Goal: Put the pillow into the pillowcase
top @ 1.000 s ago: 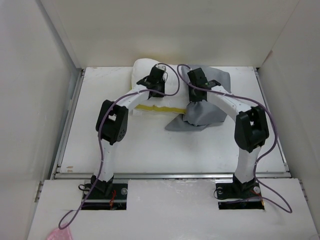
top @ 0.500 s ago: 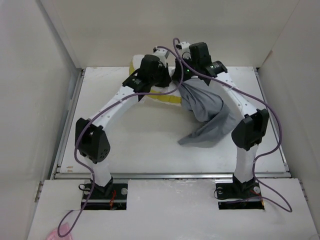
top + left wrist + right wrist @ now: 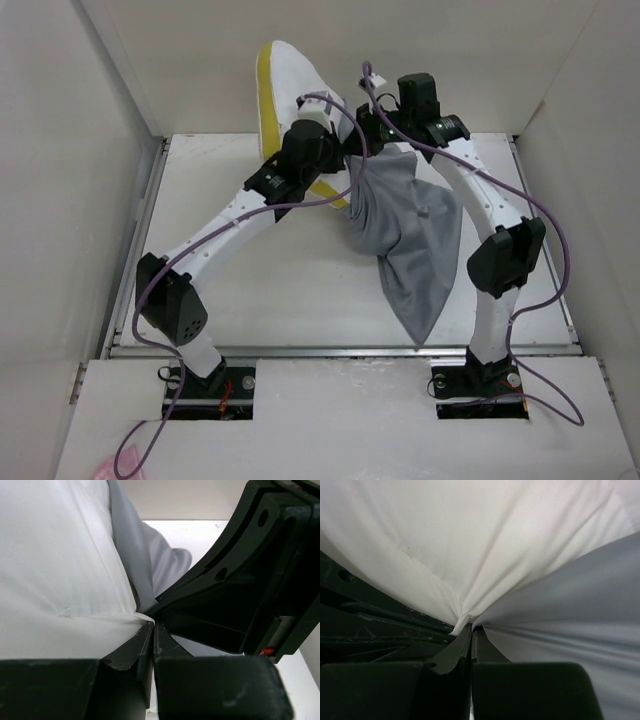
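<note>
Grey floppy fabric pillowcase [image 3: 410, 240] hung from the clamped right gripper [image 3: 471, 627]; the left gripper [image 3: 153, 625], pinching the plump white yellow-edged pillow [image 3: 290, 80] thinly, could drop it.

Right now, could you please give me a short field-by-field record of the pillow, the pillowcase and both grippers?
pillow: tilted up on end, yellow band on its left edge
pillowcase: hanging right of the pillow, lower tip toward the table's near edge
left gripper: fingers shut on pillow
right gripper: fingers shut on pillowcase and pillow fabric together
</note>
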Tool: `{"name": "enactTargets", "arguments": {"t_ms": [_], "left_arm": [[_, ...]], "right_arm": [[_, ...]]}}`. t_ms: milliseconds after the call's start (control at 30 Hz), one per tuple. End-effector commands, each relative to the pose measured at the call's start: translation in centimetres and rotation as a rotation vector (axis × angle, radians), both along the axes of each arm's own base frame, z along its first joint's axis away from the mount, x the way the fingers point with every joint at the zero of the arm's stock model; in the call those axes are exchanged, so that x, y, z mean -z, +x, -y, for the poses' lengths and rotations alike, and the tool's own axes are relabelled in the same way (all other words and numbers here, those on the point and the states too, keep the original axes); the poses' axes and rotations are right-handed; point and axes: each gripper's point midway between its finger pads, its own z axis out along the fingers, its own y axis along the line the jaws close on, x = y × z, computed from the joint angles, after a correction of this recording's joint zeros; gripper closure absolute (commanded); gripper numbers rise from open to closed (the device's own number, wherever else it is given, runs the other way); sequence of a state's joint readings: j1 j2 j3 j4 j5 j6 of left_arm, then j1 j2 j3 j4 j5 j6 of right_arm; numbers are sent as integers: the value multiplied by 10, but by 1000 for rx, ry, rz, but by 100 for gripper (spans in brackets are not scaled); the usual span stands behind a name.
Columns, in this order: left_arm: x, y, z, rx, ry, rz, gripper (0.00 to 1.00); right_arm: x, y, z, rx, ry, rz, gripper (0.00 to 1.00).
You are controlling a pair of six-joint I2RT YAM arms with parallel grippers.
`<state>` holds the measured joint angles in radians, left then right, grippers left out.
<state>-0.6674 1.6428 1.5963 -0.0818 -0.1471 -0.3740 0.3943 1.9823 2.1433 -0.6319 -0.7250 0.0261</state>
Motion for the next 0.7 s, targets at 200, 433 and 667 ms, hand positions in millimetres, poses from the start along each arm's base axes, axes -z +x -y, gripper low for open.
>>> {"name": "enactTargets", "arguments": {"t_ms": [200, 433, 667], "left_arm": [[139, 6, 35, -44, -19, -248, 100], [153, -11, 5, -127, 55, -318, 48], [134, -40, -17, -57, 192, -252, 0]], "right_arm": [[43, -28, -15, -66, 30, -131, 78], [85, -19, 48, 271, -181, -142, 22], [78, -55, 139, 679, -288, -117, 11]]}}
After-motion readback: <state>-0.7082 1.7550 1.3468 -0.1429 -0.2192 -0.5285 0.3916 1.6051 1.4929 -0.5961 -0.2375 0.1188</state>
